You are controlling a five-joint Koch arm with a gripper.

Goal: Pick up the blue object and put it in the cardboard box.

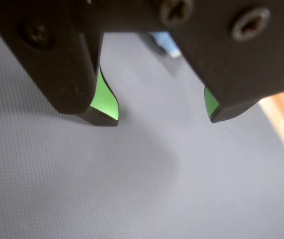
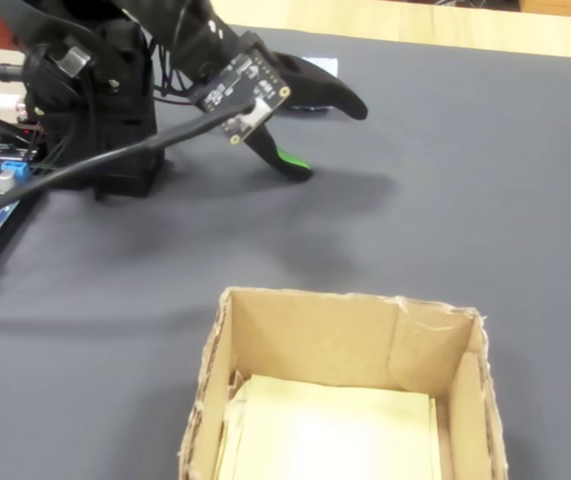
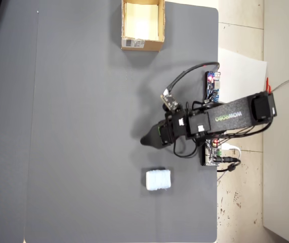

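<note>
The blue object (image 3: 158, 179), a pale ribbed block, lies on the grey mat and nothing touches it. In the wrist view a bit of the blue object (image 1: 164, 42) shows far off between the jaws; in the fixed view the blue object (image 2: 322, 67) peeks out behind the arm. My gripper (image 1: 164, 117) is open, its green-padded jaws wide apart with only mat between them. It hovers low over the mat (image 2: 325, 135). From above the gripper (image 3: 147, 140) sits a short way from the block. The cardboard box (image 3: 154, 43) stands at one end of the mat, and the fixed view looks into the box (image 2: 345, 340) and its pale inside.
The arm's base (image 2: 95, 110) and cables stand at the mat's edge, with a small circuit board (image 3: 212, 86) beside it and another board (image 3: 212, 152) close by. A wooden table edge (image 2: 415, 20) runs behind the mat. White paper (image 3: 243, 66) lies on the floor.
</note>
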